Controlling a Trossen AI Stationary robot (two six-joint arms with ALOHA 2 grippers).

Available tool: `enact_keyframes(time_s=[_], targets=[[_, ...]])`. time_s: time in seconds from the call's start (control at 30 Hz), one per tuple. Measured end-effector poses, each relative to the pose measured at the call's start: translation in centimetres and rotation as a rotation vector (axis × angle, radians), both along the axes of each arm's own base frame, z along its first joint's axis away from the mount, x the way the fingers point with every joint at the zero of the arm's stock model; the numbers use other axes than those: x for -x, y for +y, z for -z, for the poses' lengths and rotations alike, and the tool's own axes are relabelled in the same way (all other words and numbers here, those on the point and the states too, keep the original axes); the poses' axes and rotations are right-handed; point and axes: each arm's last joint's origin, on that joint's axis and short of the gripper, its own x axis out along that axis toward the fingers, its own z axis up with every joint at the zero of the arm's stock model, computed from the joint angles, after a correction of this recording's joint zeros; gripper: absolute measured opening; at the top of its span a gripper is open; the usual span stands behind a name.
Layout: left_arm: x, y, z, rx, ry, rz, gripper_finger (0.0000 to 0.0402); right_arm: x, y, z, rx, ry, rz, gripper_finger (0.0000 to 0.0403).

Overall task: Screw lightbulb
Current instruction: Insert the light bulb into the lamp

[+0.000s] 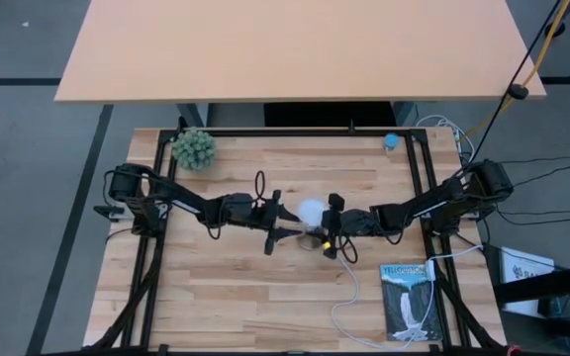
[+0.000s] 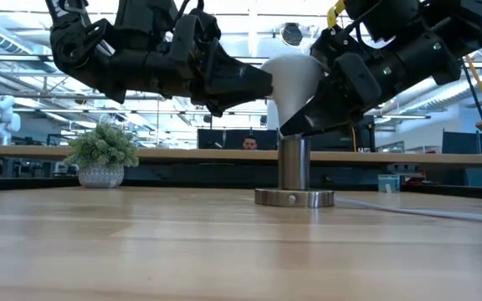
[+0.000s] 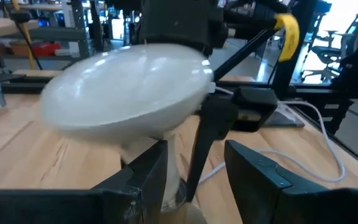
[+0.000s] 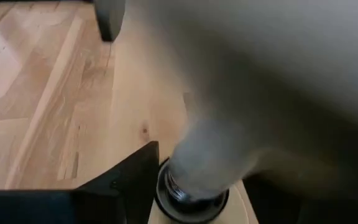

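Note:
The white lightbulb (image 2: 294,77) stands upright with its base in the metal socket (image 2: 294,165), which rises from a round disc (image 2: 294,198) at the table's middle. My right gripper (image 1: 332,225) reaches in from the right and is shut on the bulb. My left gripper (image 1: 283,220) reaches in from the left and is open. Its fingers (image 3: 143,180) stand beside the bulb, level with the globe (image 3: 126,93); I cannot tell whether they touch it. My right gripper holds the bulb by its tapering neck (image 4: 211,149), just under the globe, between its two fingers. One finger (image 3: 205,140) shows along the neck; the bulb hides the other. The fingers slant down from the table's right. The bulb stands upright with its base in the socket (image 4: 188,196).
A small potted plant (image 1: 194,148) stands at the far left and a small blue object (image 1: 391,140) at the far right. A white cord (image 1: 347,297) runs from the socket toward the near edge. A booklet (image 1: 407,302) lies near right.

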Motion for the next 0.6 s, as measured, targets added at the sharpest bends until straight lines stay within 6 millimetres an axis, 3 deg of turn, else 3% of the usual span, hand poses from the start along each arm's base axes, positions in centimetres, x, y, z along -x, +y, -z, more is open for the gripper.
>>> enact_keyframes(time_s=[0.33,0.6], targets=[[0.01,-0.06,0.09,-0.020,0.007,0.011,0.0165,0.01,0.00,0.01,0.046,0.009,-0.028,0.0232],[0.02,-0.09,0.12,-0.019,0.011,0.016,0.0165,0.01,-0.01,0.01,0.049,0.009,-0.025,0.0181]])
